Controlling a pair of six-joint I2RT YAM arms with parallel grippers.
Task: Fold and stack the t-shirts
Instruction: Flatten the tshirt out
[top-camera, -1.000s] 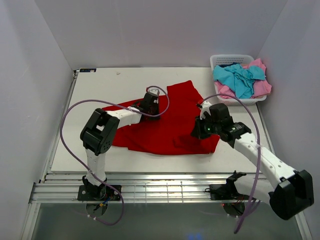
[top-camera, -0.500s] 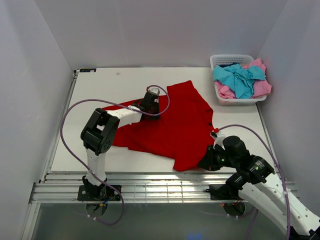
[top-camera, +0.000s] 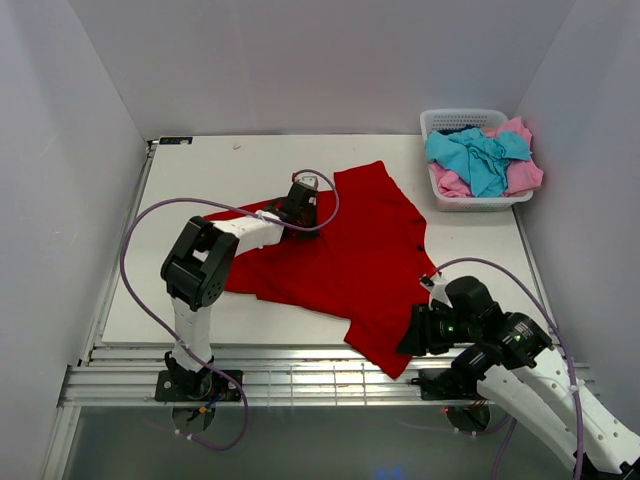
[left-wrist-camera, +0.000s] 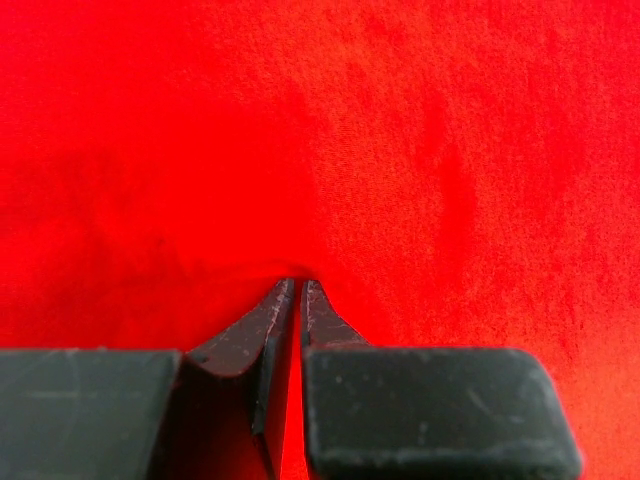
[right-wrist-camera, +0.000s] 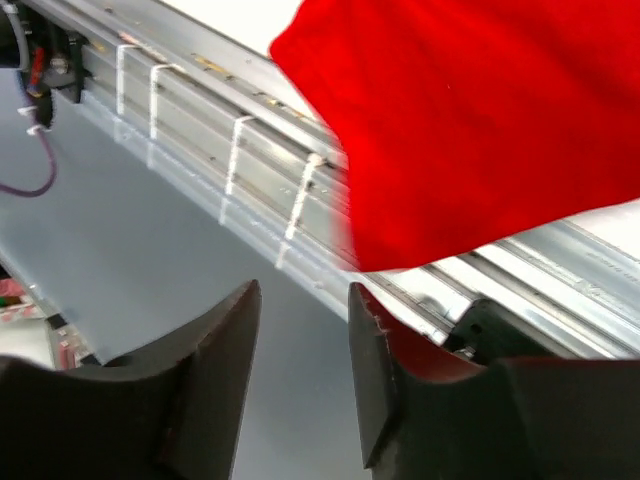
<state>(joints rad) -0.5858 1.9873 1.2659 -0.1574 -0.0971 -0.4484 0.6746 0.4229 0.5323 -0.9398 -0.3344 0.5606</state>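
Red t-shirt (top-camera: 345, 255) lies spread at centre frame on table (top-camera: 190, 175), lower corner overhanging the near edge. Left pincer (left-wrist-camera: 298, 288) clamped on a shirt fold. Right pincer (right-wrist-camera: 302, 295) apart, just below that corner.

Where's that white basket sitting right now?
In the overhead view, the white basket sits at the far right corner of the table, holding the turquoise t-shirt and pink t-shirt, just beyond the spread red t-shirt.

Bright, even white light fills the overhead view, with only faint shadows. The large bright red cloth t-shirt (left-wrist-camera: 420, 150) glows oversaturated in the left wrist view; its edge at the right wrist view's centre smears with blur.
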